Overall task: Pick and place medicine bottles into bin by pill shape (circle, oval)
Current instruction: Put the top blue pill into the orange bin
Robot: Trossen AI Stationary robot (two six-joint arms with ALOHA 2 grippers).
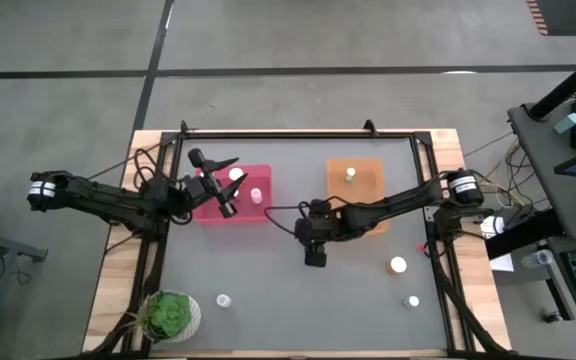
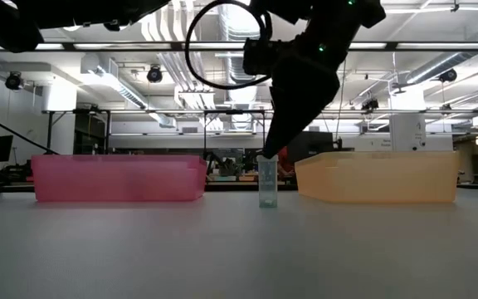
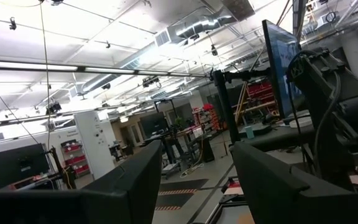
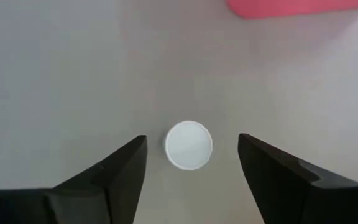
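right gripper (image 4: 191,168) spread | straddling round-capped bottle (image 4: 188,145) (clear body) | left gripper (image 3: 194,180) parted

pink bin (image 1: 230,207) | orange bin (image 1: 368,178) | white bottle cap (image 4: 188,145)

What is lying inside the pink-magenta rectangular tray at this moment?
In the pink-magenta rectangular tray, white-capped bottles show. The open left gripper hangs above the tray and covers part of its floor.
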